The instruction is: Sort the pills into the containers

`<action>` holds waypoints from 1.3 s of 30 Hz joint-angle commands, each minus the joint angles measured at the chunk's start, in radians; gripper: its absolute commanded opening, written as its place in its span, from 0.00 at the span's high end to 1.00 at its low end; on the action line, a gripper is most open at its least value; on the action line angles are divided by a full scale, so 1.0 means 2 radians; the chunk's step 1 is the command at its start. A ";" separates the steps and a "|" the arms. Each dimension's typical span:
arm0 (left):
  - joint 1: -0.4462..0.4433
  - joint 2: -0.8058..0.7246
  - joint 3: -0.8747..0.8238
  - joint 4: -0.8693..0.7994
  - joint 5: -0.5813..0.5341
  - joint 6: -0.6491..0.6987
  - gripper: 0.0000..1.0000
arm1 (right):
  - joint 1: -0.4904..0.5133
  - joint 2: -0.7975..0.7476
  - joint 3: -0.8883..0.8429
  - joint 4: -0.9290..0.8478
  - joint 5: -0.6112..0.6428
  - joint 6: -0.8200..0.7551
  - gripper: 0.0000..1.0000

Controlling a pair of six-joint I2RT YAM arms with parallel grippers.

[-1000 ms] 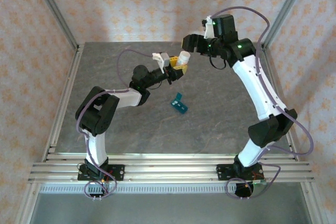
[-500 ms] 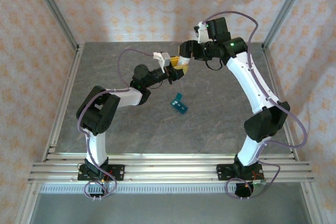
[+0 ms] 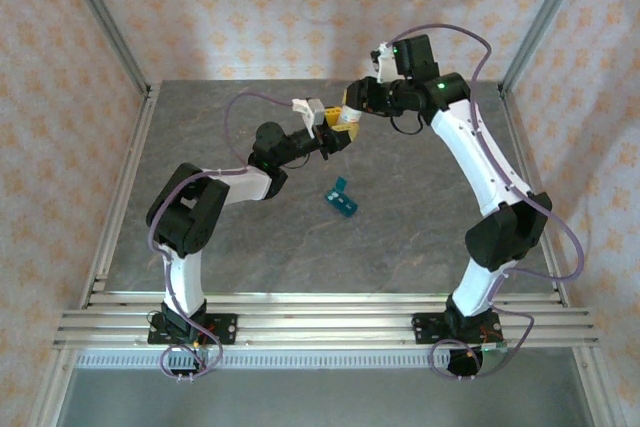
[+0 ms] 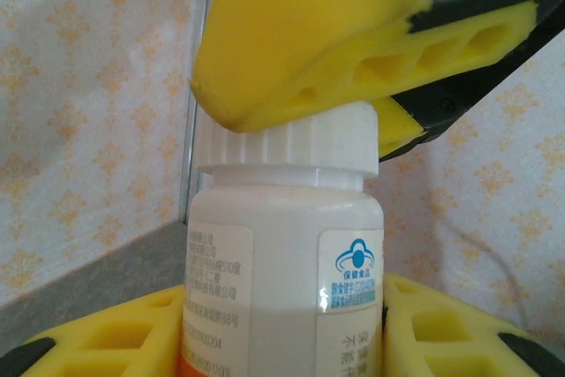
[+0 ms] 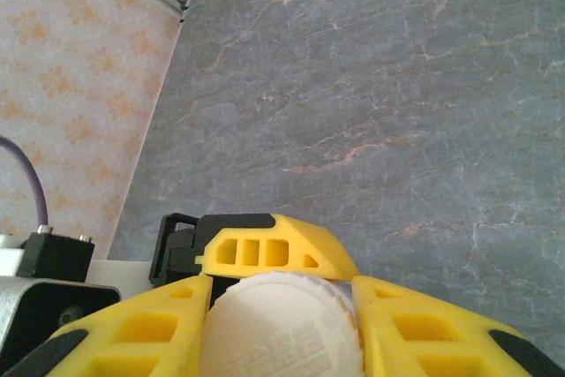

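Right gripper (image 5: pixel 281 328) has just clamped the cap (image 4: pixel 296 139) of the bottle (image 4: pixel 282 253) my left gripper (image 4: pixel 282 342) holds at twelve o'clock, so I'd unscrew next.

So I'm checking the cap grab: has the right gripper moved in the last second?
Yes. Seen from above, the right gripper has shifted left and nearer the teal pill box, onto the white bottle's cap.

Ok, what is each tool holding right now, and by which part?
The left tool grips the white pill bottle by its lower body; the right tool clamps its ribbed cap.
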 commanded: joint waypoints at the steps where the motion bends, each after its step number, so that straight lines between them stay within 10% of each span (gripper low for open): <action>1: -0.003 0.001 0.018 0.030 0.000 0.004 1.00 | 0.008 -0.016 -0.042 0.043 0.050 0.081 0.71; 13: -0.004 0.006 0.016 0.029 -0.023 0.022 1.00 | 0.068 -0.016 -0.063 0.070 0.214 0.179 0.70; 17: -0.003 0.008 0.013 0.029 -0.029 0.026 1.00 | 0.064 -0.010 -0.012 0.046 0.218 0.161 0.53; 20: -0.003 0.010 0.010 0.029 -0.029 0.028 1.00 | 0.057 -0.011 0.032 0.017 0.207 0.144 0.30; 26: 0.002 0.006 0.001 0.030 -0.023 0.028 1.00 | 0.039 -0.038 0.058 0.000 0.138 0.076 0.15; 39: 0.023 -0.008 -0.011 0.031 0.035 -0.010 1.00 | -0.024 0.026 0.121 -0.097 -0.067 -0.142 0.23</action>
